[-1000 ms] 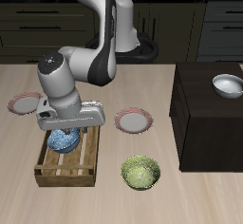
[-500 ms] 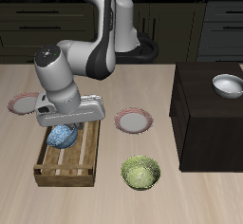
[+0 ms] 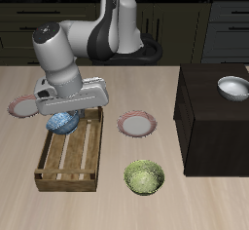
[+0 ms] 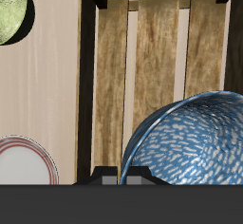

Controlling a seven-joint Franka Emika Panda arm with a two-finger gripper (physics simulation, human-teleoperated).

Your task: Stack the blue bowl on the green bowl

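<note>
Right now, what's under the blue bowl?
The blue bowl hangs in the jaws above the wooden crate. Bare slats show beneath it, nothing else visible; the part directly below is covered by the bowl.

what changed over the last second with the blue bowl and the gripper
The gripper, shut on the blue bowl, has lifted it up out of the wooden crate. The green bowl, both plates and the white bowl stayed put.
</note>
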